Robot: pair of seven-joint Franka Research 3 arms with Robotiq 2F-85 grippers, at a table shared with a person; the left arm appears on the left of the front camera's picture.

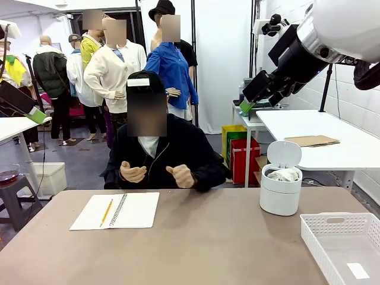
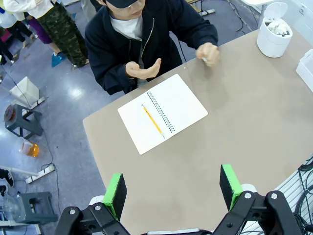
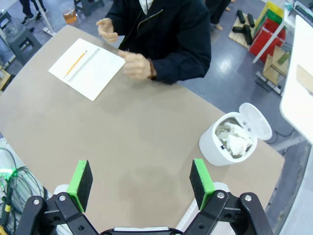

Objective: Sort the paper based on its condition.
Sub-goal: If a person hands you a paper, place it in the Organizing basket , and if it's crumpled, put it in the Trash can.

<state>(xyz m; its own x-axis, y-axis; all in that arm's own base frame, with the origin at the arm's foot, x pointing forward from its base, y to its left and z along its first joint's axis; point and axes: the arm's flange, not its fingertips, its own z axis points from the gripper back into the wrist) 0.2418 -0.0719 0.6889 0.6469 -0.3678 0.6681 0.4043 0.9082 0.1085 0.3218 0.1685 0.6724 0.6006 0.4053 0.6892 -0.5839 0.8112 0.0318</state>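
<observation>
Right wrist view | right end effector (image 3: 140,169) spread, empty | paper (image 3: 234,139) in bin (image 3: 211,149), well apart

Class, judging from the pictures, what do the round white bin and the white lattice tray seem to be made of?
Bin: probably plastic, given smooth matte white walls and a hinged flip lid. Tray: likely moulded plastic, white, its walls pierced by a regular lattice.

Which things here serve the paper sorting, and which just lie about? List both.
Job: crumpled paper, in the bin; likely the basket too.
Lying about: notebook, pencil, cardboard.
</observation>
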